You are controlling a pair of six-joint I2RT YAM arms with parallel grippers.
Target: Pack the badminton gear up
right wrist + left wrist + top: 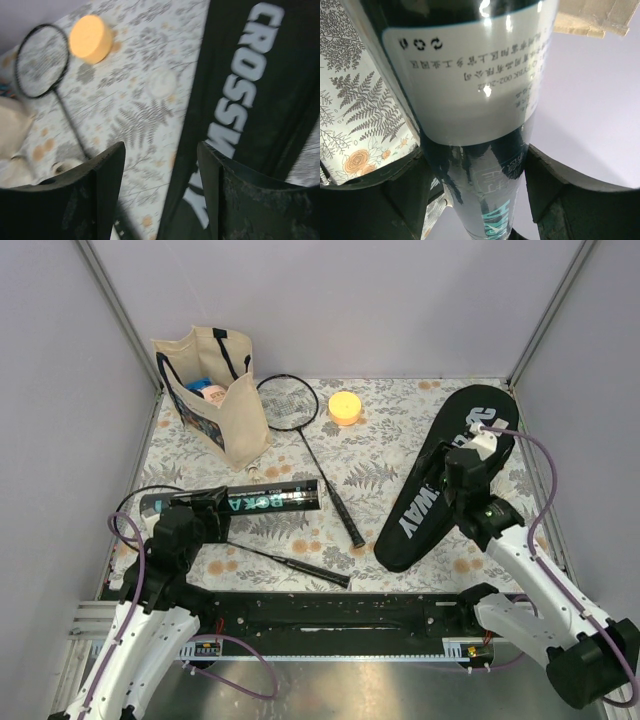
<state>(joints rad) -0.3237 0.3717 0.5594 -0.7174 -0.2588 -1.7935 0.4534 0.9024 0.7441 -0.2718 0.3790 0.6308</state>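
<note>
Badminton gear lies on a fern-and-flower printed table (pixel 400 455), boxed in by plain lavender walls (pixel 350 310). The long black tube (pixel 275 498) runs left to right at the front left (lettering up). The CROSSWAY cover (pixel 430 500) slants from the far right toward the front middle. The left gripper (pixel 205 512) clamps the tube's left part, with the arm bent low over it. The right gripper (pixel 160 150) hovers at the cover's edge, its fingers spread wide.
</note>
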